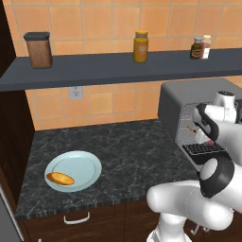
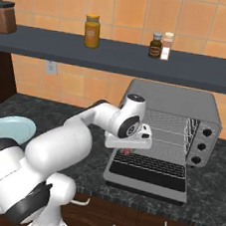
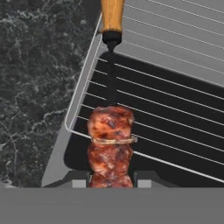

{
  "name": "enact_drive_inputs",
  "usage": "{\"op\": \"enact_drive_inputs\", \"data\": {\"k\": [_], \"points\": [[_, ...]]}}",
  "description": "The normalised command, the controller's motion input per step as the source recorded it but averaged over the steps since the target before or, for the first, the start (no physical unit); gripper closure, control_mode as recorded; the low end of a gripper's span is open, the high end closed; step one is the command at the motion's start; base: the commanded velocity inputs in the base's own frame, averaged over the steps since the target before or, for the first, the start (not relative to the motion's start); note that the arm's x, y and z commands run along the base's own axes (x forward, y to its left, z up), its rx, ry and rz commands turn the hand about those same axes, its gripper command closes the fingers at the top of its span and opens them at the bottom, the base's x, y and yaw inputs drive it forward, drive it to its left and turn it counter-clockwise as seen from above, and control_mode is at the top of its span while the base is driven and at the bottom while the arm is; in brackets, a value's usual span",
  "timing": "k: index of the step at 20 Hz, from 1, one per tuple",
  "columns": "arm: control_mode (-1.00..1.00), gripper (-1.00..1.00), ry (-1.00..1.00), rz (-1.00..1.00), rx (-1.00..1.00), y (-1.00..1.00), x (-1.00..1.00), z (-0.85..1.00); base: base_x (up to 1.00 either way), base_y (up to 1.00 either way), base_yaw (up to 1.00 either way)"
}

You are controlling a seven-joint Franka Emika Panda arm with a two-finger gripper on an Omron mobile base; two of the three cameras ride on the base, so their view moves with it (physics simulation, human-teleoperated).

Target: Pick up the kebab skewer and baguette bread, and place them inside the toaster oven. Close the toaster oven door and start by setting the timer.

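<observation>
I have my pincer [image 3: 111, 181] clamped tight on the kebab skewer [image 3: 110, 144], hanging over the lowered toaster oven door [image 2: 147, 175] with its wooden handle pointing to 12 o'clock toward the toaster oven [image 2: 185, 114], so nothing is inside yet. The baguette bread [image 1: 60, 178] waits at 7 o'clock on the pale blue plate [image 1: 85, 163]; door and timer remain. Dark marbled counter [image 1: 123, 146], orange tiled wall [image 1: 104, 28], grey shelf [image 1: 118, 66] with jars
</observation>
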Motion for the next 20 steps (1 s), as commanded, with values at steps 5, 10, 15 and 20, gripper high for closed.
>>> {"op": "enact_drive_inputs", "data": {"k": [5, 10, 15, 20], "points": [[-1.0, 1.0, 0.0, 0.0, 0.0, -0.04, 0.11, -0.13, 0.0, 0.0, 0.0], [-1.0, 1.0, 0.0, 0.0, 0.0, 0.0, 0.11, -0.14, 0.0, 0.0, 0.0], [-1.0, 1.0, 0.0, 0.0, 0.0, 0.0, 0.0, -0.12, 0.0, 0.0, 0.0], [-1.0, -1.0, 0.0, 0.0, 0.0, 0.0, 0.0, -0.05, 0.0, 0.0, 0.0]]}}
